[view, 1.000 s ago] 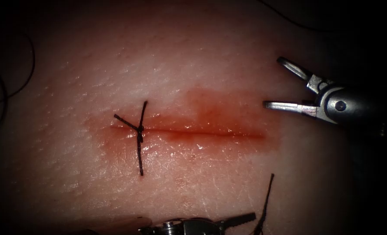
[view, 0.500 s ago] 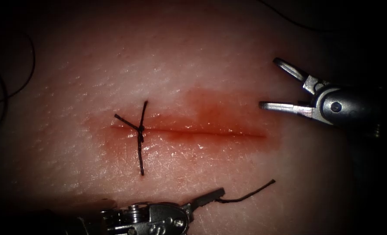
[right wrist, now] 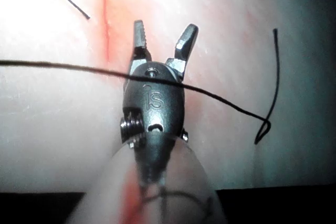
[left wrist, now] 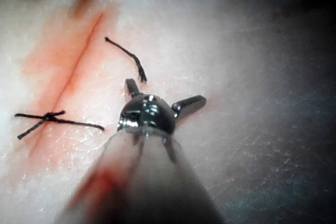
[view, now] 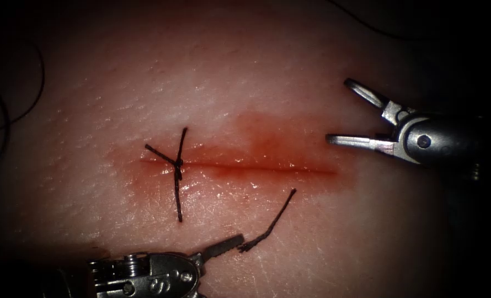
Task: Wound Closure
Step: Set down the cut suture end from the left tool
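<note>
Tissue (view: 256,72) with its cut (view: 267,170) running left to right, stained by red fluid (view: 262,143). At the cut's left end sits a knotted stitch (view: 177,164), its trimmed tails crossing the line. Below it, near the lower edge of the endoscope view, my left pincer (view: 218,254) is spread wide and grasps nothing, as the left wrist view confirms (left wrist: 164,92). A loose thread piece (view: 267,223) lies on the tissue with its frayed end just beside that pincer's upper tip, apparently apart from it. Its long axis slants up and rightward toward the cut, stopping short of it. Beyond the cut's right end my right pincer (view: 347,116) is likewise released and empty, well apart from the piece, so the left pincer is much nearer. In the right wrist view a long thread (right wrist: 236,106) crosses before the right pincer's wrist, outside its jaws. Where the needle lies I cannot tell.
</note>
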Action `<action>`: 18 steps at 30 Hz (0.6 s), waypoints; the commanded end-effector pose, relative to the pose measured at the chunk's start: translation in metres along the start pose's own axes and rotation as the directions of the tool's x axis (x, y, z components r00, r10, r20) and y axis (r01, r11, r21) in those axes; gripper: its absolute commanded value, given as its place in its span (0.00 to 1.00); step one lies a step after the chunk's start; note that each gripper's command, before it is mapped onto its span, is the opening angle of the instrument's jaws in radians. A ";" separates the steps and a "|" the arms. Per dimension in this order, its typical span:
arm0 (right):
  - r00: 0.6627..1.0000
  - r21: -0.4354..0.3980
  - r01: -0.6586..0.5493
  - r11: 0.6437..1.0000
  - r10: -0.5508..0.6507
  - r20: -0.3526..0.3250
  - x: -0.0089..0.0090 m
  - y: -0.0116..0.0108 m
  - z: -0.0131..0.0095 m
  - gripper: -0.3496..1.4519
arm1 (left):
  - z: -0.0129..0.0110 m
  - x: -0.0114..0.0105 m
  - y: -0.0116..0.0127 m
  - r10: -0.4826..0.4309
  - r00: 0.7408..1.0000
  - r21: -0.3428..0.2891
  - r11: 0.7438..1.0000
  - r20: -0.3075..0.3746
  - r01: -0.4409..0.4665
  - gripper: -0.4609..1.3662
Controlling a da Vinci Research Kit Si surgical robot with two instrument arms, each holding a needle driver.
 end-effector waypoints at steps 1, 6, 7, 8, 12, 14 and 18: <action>1.000 0.007 0.001 1.000 -0.001 0.002 0.0000 0.0000 -0.0001 0.99 | -0.0002 -0.0002 -0.0001 0.001 1.000 0.006 1.000 0.003 -0.001 0.76; 1.000 0.009 0.002 1.000 -0.002 0.003 -0.0001 -0.0001 -0.0001 0.99 | -0.0017 -0.0007 -0.0001 -0.016 1.000 0.018 1.000 0.010 0.016 0.73; 1.000 0.009 0.002 1.000 -0.002 0.003 -0.0001 -0.0001 -0.0001 0.99 | -0.0022 -0.0001 -0.0002 -0.024 1.000 0.020 1.000 0.014 0.024 0.72; 1.000 0.009 0.002 1.000 -0.002 0.003 -0.0001 -0.0001 -0.0001 0.99 | -0.0024 0.0001 -0.0001 -0.032 0.999 0.017 0.999 0.013 0.032 0.73; 1.000 0.007 0.003 1.000 -0.003 0.004 -0.0002 -0.0002 0.0001 0.99 | -0.0039 0.0028 0.0001 0.002 0.999 0.026 1.000 -0.040 0.000 0.73; 1.000 0.009 0.003 1.000 -0.003 0.007 -0.0002 -0.0002 0.0001 0.99 | -0.0047 0.0042 0.0003 0.006 0.997 0.034 0.999 -0.073 -0.004 0.72; 1.000 0.009 0.004 1.000 -0.004 0.006 -0.0002 -0.0003 0.0001 0.99 | -0.0063 0.0069 0.0007 0.015 0.996 0.026 1.000 -0.088 -0.013 0.72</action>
